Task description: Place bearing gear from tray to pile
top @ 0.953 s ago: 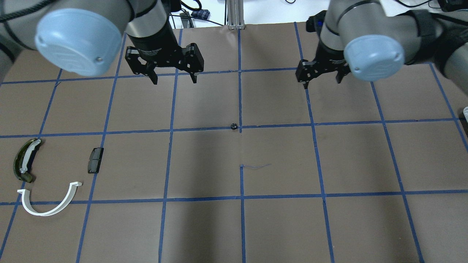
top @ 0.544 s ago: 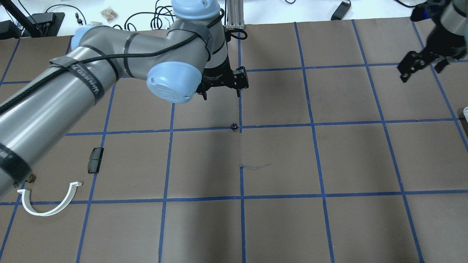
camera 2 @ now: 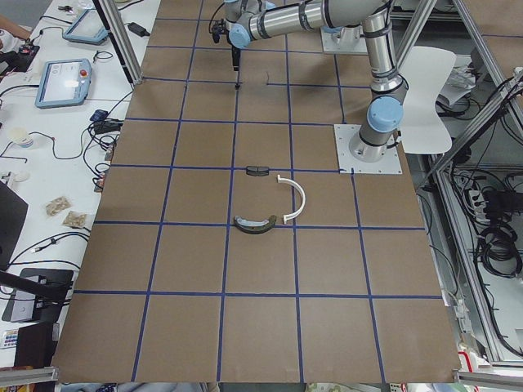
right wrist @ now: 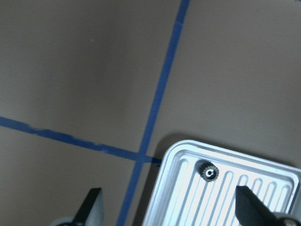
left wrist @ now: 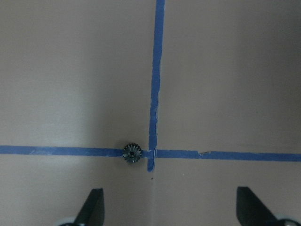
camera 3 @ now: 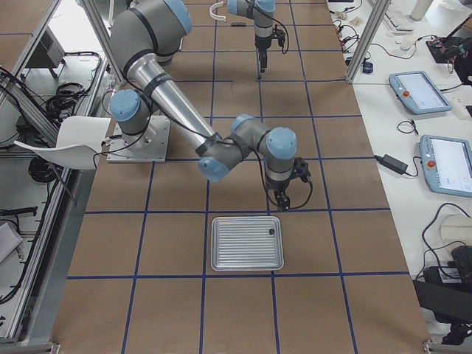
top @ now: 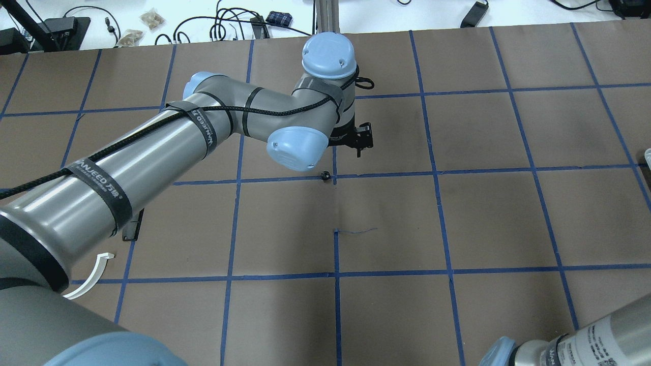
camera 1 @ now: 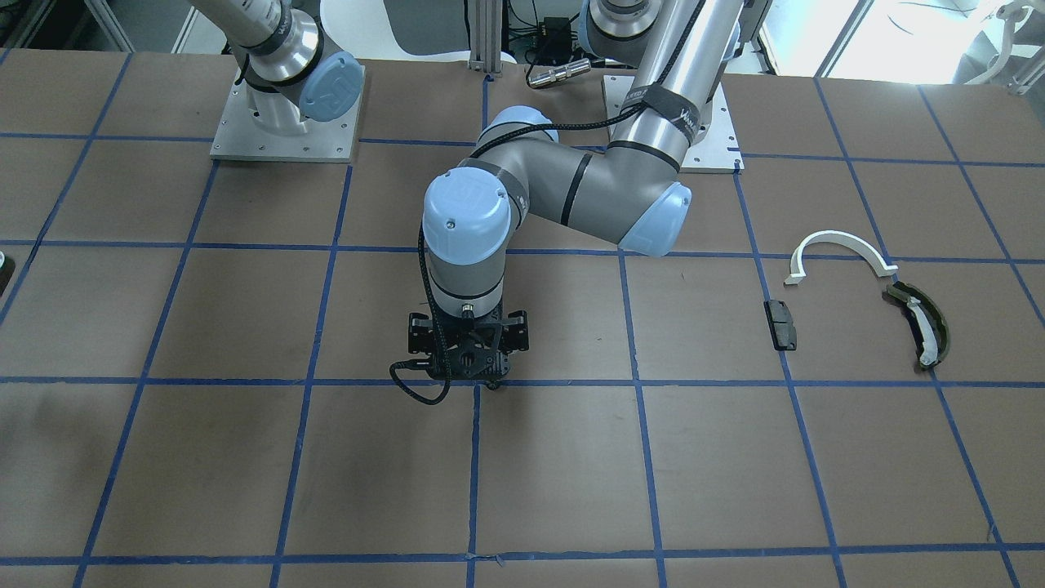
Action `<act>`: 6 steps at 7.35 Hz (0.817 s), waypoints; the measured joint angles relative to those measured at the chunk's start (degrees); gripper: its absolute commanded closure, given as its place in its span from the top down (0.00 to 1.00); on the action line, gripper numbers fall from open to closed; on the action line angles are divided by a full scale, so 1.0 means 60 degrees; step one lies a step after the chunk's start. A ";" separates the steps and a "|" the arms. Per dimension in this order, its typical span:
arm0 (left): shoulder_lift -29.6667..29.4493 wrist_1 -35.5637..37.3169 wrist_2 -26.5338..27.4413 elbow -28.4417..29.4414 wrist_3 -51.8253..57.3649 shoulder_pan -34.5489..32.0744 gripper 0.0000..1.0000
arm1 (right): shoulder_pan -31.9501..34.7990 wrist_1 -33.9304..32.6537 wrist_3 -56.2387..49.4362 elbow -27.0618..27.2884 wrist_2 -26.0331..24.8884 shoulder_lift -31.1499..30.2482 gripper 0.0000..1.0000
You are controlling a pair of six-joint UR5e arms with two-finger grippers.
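A small dark gear (right wrist: 209, 172) lies in the far corner of a ribbed metal tray (right wrist: 263, 188), also seen in the exterior right view (camera 3: 247, 243). My right gripper (right wrist: 169, 200) hovers open and empty beside that corner. A second small gear (left wrist: 132, 152) lies on the tape crossing at the table's middle (top: 325, 176). My left gripper (left wrist: 170, 200) is open and empty just above and behind it (camera 1: 469, 367). The pile lies at the table's left end: a white arc (camera 1: 841, 247), an olive curved piece (camera 1: 918, 322) and a black block (camera 1: 781, 324).
The brown table (top: 457, 218) carries a blue tape grid. My left arm (top: 152, 147) reaches across the left half and hides part of the pile in the overhead view. Cables and small items lie beyond the far edge (top: 152, 20).
My left arm has swung right and down to the middle crossing, over the gear on the table. My right gripper has left the overhead view to the right. The arm now hides the olive piece.
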 measured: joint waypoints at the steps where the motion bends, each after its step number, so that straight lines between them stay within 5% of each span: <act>1: -0.0164 0.0115 0.0166 -0.0050 0.0256 0.0055 1.00 | -0.0433 -0.0237 -0.0425 -0.0358 0.0242 0.0770 0.97; 6: -0.0571 0.1199 0.0385 -0.0827 0.0799 0.0560 0.99 | -0.0853 -0.0243 -0.0367 -0.0733 0.0391 0.1604 0.95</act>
